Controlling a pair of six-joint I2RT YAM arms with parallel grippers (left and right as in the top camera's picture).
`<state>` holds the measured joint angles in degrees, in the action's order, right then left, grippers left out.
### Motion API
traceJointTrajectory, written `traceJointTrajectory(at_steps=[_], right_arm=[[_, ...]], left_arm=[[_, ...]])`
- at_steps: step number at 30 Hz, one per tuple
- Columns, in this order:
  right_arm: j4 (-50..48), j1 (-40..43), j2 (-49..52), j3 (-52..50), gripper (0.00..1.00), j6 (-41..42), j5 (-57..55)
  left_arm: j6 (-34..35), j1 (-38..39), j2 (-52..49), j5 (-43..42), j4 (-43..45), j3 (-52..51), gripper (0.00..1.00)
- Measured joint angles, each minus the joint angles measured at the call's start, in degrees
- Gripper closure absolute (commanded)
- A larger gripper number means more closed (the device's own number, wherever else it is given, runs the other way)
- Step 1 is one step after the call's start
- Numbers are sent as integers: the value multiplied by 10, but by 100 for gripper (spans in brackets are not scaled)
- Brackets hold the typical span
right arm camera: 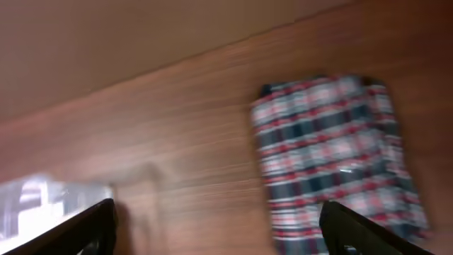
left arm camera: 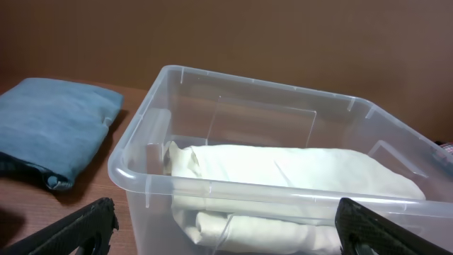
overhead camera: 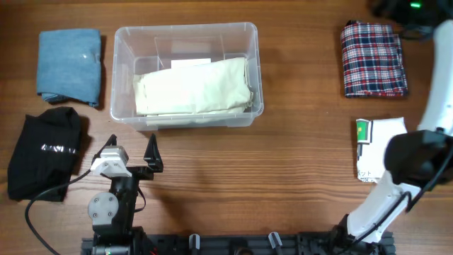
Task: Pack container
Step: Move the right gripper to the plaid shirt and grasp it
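The clear container [overhead camera: 184,27] stands at the back middle of the table. A folded cream cloth [overhead camera: 195,86] lies inside it. My left gripper [overhead camera: 132,142] is just in front of the container's front left corner, open and empty. In the left wrist view the container's rim [left arm camera: 248,188] fills the space ahead of the left gripper [left arm camera: 225,212], with the cream cloth [left arm camera: 297,166] behind the wall. My right gripper [right arm camera: 216,212] hovers open and empty over bare wood. A red plaid cloth [right arm camera: 333,156] lies to its right and a blurred corner of the container [right arm camera: 28,202] to its left.
A folded blue cloth [overhead camera: 69,64] and a black garment [overhead camera: 46,152] lie left of the container. The plaid cloth [overhead camera: 373,59] is at the back right. A white packet with a green label [overhead camera: 375,145] lies partly under the right arm [overhead camera: 414,159].
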<state>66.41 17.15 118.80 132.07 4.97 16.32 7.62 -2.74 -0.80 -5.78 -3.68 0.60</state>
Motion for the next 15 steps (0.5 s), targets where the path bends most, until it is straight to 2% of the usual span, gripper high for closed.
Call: traceJointTrajectory(at_steps=[4, 8, 15], right_arm=[[20, 97, 29, 0, 3, 1, 57], [47, 158, 116, -1, 0, -29, 93], [30, 205, 182, -4, 0, -205, 139]], left_arm=[[0, 0, 0, 0, 0, 0, 0], [0, 0, 0, 0, 0, 0, 0], [0, 0, 0, 0, 0, 0, 0]])
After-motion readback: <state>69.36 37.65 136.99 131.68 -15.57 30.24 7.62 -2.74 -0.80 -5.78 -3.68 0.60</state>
